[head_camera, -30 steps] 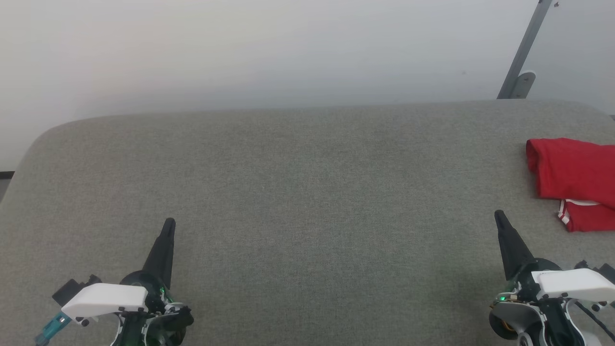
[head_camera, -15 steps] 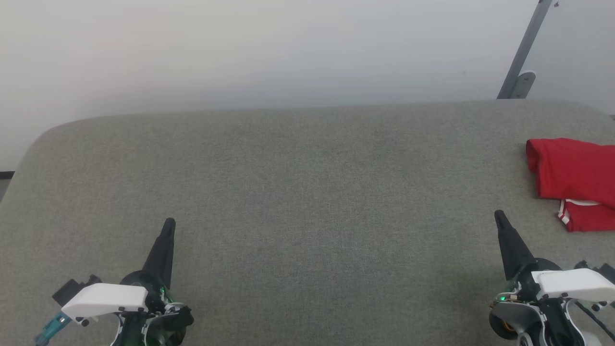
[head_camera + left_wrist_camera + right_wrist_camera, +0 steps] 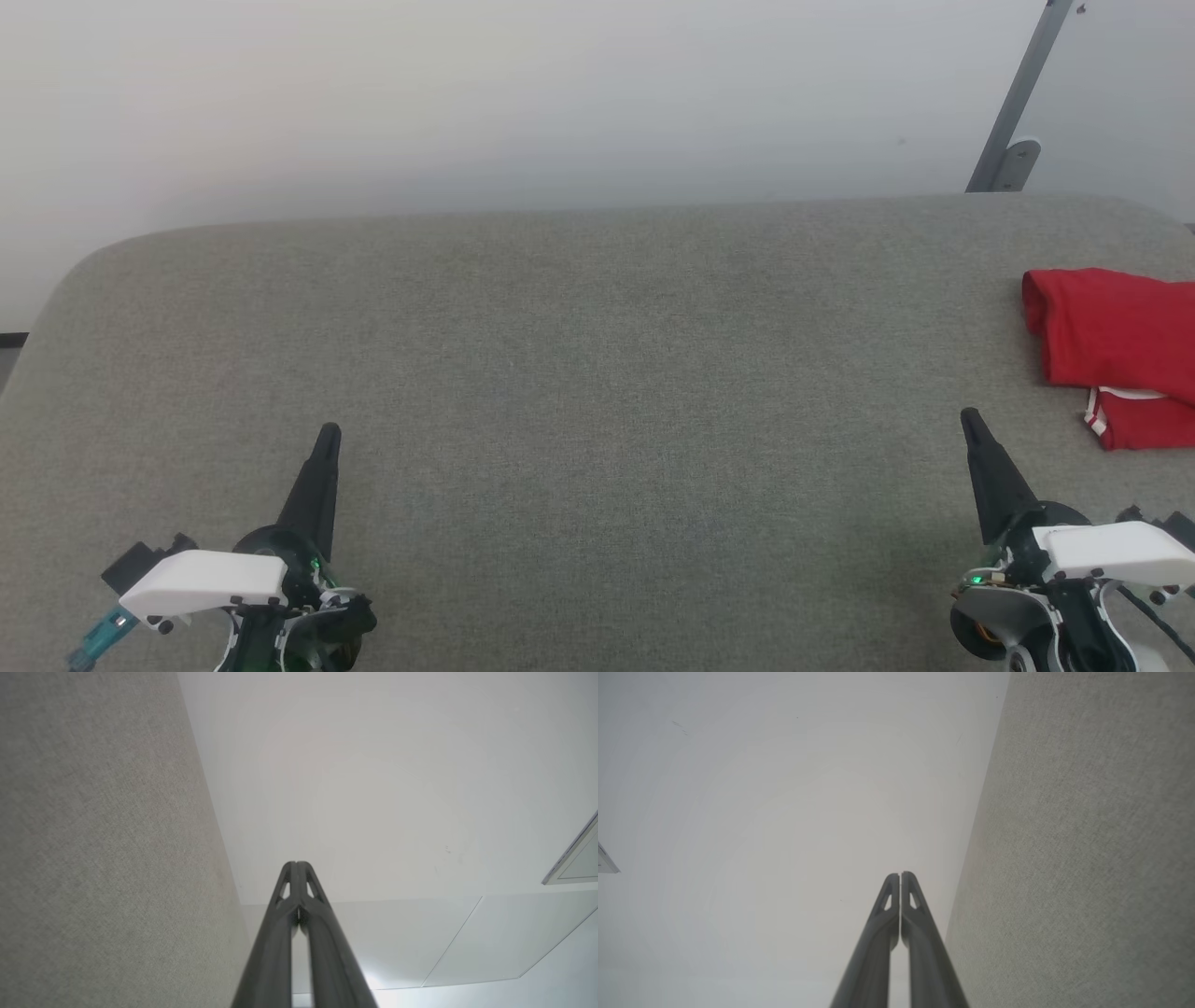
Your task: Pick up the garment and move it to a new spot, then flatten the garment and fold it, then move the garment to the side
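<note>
Head view: a grey fabric-covered counter (image 3: pixel 579 355) with rounded far corners runs across the frame below a pale wall (image 3: pixel 467 93). The red jersey (image 3: pixel 1111 327) lies as a compact folded bundle at the counter's far right, cut off by the frame edge. A strip of red-and-white striped trim shows at its near-left corner. The left gripper (image 3: pixel 329 433) sits at the lower left and the right gripper (image 3: pixel 969 416) at the lower right, both pointing up the frame. Each pair of dark fingers is drawn together into a single point, with nothing between them. The right gripper is near the jersey but clear of it; the left is well apart from it. A slanted grey metal bar (image 3: pixel 1019 98) stands behind the counter's far right corner.

Left wrist view: the left gripper (image 3: pixel 296 864) has its fingertips pressed together and holds nothing. Grey counter fabric lies to the left, pale wall beyond.

Right wrist view: the right gripper (image 3: pixel 900 874) has its fingers closed to a hairline seam and is empty. Counter fabric is to its right and wall to its left.
</note>
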`<state>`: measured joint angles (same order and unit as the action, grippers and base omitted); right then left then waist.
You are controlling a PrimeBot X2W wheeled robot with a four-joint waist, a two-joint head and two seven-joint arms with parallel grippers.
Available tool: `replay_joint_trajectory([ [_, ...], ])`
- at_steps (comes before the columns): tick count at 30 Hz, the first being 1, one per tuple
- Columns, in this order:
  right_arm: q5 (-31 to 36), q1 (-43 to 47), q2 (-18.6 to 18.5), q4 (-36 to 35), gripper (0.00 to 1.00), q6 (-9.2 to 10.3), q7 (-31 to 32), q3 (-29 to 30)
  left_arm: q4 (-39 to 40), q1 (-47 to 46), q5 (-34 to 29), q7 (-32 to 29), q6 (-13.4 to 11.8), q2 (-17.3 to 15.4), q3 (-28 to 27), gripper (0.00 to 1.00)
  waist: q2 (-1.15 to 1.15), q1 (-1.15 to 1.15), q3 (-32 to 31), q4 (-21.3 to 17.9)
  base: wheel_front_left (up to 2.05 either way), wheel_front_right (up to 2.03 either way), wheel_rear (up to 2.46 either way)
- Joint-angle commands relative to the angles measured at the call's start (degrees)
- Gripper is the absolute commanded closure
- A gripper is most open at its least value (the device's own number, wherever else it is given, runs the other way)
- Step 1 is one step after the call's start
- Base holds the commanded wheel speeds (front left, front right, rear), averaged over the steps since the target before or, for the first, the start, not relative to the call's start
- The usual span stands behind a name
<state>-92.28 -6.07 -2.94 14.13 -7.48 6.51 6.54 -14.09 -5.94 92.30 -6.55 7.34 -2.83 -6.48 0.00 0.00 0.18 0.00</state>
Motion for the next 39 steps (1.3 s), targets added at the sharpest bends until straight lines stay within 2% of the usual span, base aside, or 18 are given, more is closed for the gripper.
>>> replay_joint_trajectory([
  [1,-0.3,-0.3,0.2,-0.2,1.00,-0.01,0.2,0.0,0.0,-0.7,0.2,-0.2,0.3,0.1,-0.1,1.00,0.00,0.00,0.0,0.0,0.00,0.00,0.00],
  [39,-0.3,-0.3,0.2,-0.2,1.00,-0.02,0.2,0.0,0.0,-0.7,0.2,-0.2,0.3,0.1,-0.1,1.00,0.00,0.00,0.0,0.0,0.00,0.00,0.00],
])
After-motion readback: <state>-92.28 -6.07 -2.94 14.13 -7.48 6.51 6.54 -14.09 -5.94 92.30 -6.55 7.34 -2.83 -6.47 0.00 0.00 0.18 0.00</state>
